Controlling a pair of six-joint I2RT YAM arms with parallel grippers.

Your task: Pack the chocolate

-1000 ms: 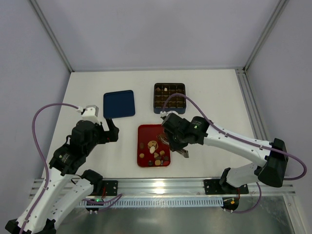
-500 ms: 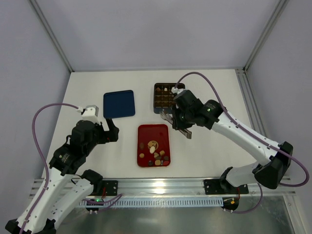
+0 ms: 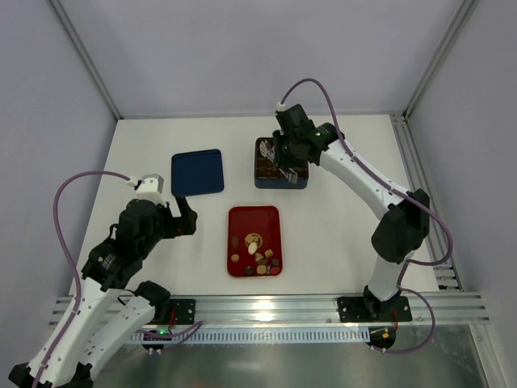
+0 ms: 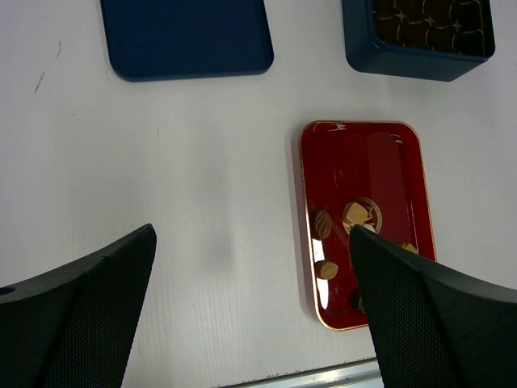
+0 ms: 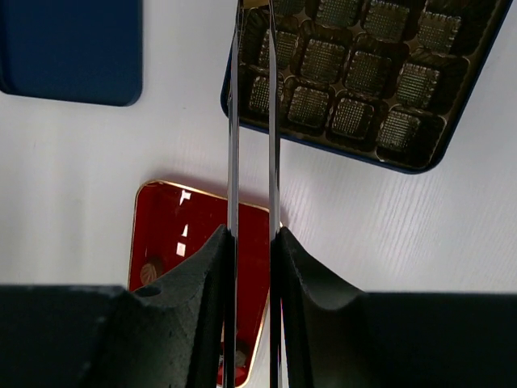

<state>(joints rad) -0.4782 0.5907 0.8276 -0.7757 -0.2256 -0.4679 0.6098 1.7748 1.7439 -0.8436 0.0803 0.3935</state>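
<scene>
Several chocolate pieces (image 3: 258, 255), tan, brown and cream, lie in the near half of the flat red tray (image 3: 242, 217). My right gripper (image 3: 284, 158) is shut on metal tweezers (image 5: 233, 121) and hangs over the dark blue grid box (image 3: 300, 181). In the right wrist view the gripper (image 5: 252, 234) points the blades at the box's (image 5: 420, 166) near-left corner; their tips run off the frame, so what they hold is hidden. My left gripper (image 3: 184, 215) is open and empty, left of the tray. In the left wrist view it (image 4: 250, 242) frames bare table beside the chocolates (image 4: 323, 224).
The flat blue lid (image 3: 197, 172) lies left of the box at the back; it also shows in the left wrist view (image 4: 186, 36) and in the right wrist view (image 5: 69, 48). The metal rail runs along the table's near edge.
My right arm has swung from above the red tray away to the far side, over the grid box, with the tweezers in its grip. The left arm has not moved.
</scene>
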